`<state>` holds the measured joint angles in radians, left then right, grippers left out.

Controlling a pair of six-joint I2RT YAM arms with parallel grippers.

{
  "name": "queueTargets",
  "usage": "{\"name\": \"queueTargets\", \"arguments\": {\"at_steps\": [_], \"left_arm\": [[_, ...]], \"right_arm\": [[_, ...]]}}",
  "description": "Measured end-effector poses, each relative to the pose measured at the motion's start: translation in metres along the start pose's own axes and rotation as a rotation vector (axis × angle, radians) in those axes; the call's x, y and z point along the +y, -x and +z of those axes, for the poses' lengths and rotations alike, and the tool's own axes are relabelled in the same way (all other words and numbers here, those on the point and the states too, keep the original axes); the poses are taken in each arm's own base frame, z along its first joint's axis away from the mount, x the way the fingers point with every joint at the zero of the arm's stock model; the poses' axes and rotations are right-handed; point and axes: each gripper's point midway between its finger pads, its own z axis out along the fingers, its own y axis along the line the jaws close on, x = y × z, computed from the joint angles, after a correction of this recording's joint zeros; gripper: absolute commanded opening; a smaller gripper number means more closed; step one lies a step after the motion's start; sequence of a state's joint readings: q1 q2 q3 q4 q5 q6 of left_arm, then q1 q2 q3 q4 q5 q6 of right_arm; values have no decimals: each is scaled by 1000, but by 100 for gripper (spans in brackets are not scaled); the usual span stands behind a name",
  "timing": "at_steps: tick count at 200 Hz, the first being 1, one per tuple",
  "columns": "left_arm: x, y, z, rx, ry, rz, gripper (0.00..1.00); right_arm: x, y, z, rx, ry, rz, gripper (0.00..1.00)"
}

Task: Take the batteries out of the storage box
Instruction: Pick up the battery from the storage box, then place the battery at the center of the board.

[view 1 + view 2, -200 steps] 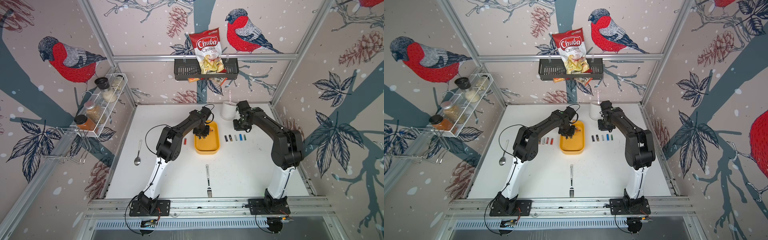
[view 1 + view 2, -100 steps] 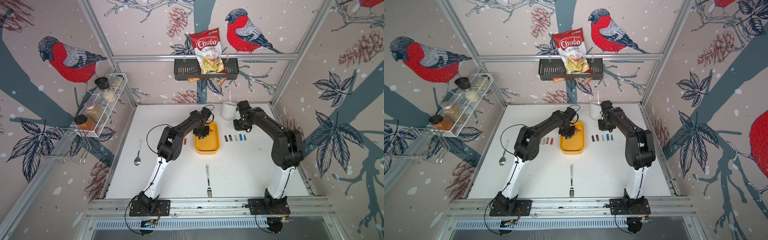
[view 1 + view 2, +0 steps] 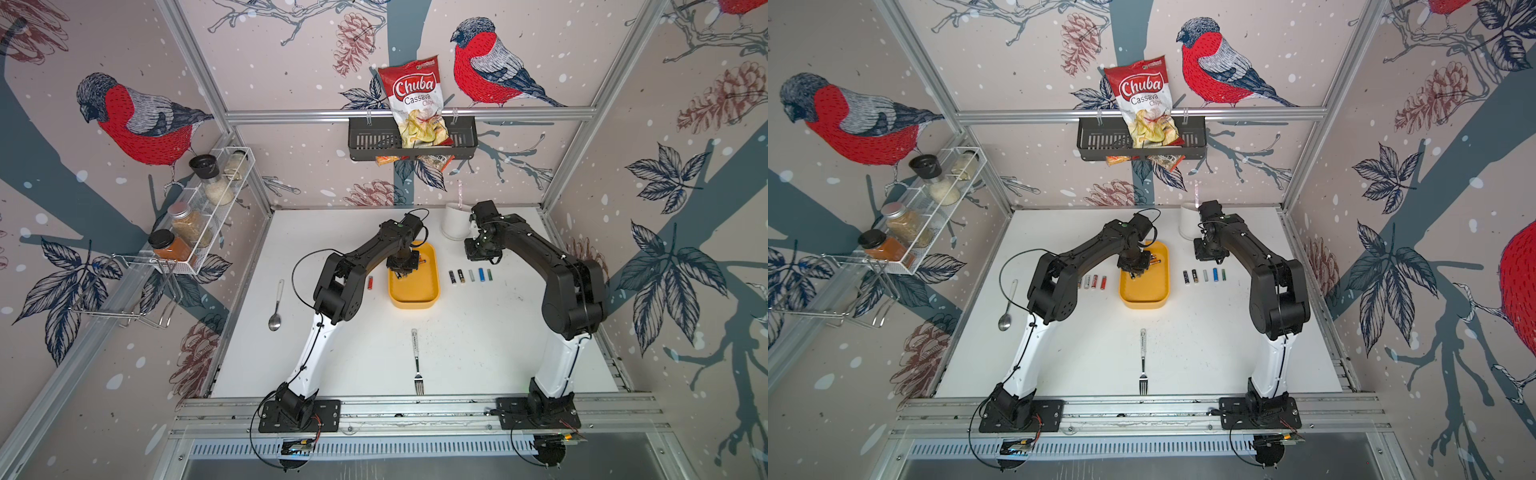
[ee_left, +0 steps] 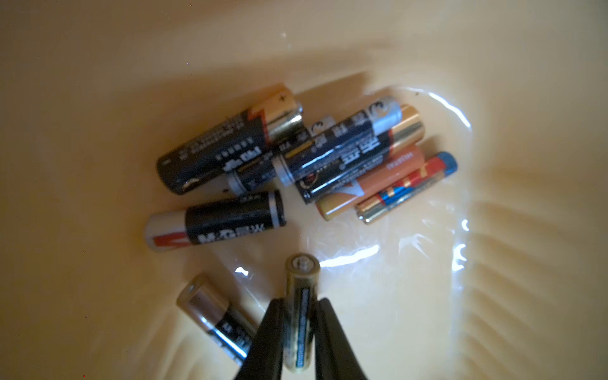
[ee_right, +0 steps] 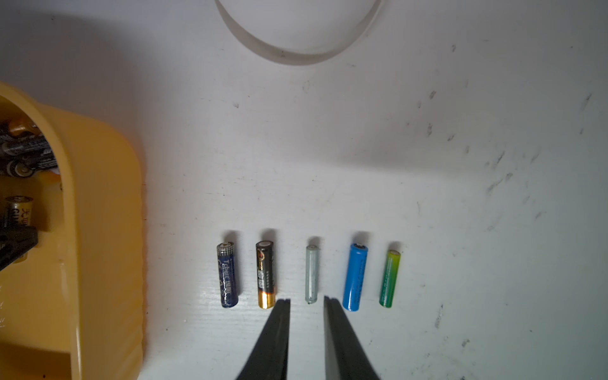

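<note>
in a top view the left arm is blocking all but a red cell of the row lying on the table just left of the storage box, and it is also covering part of the box's contents. the right wrist view is cutting off the white cup and most of the box. the box is showing as a shallow yellow tray with rounded corners, sitting mid-table between the two arms. inside, a heap of batteries, mostly black with gold ends, one orange, one red and blue, is crowding one end. the left gripper is clenching a gold-and-black cell by its sides, low inside the box. the right gripper is hovering narrowly parted and empty over a row of five cells right of the box
</note>
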<state>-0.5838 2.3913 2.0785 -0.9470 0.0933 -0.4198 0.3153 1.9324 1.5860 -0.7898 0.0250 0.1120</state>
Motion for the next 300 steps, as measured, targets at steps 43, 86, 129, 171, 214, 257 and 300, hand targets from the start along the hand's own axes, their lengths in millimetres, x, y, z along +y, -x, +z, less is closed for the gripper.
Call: {"name": "queueTargets", "arguments": {"at_steps": [43, 86, 129, 171, 214, 257, 300], "left_arm": [[-4, 4, -15, -25, -23, 1, 20], [0, 11, -40, -63, -62, -20, 20], [19, 13, -67, -105, -89, -61, 20], [57, 4, -93, -139, -81, -128, 20], [108, -18, -110, -149, -48, -204, 20], [167, -44, -117, -154, 7, -287, 20], [210, -67, -106, -129, 56, -333, 20]], "right_arm": [[8, 10, -8, -29, 9, -13, 25], [20, 21, -12, -54, 22, -15, 25], [36, 28, -15, -61, 40, -38, 25], [56, 37, -17, -73, 67, -63, 25], [80, 44, -13, -70, 93, -84, 25], [90, 46, -11, -62, 99, -101, 25], [96, 41, -8, -40, 97, -111, 25]]}}
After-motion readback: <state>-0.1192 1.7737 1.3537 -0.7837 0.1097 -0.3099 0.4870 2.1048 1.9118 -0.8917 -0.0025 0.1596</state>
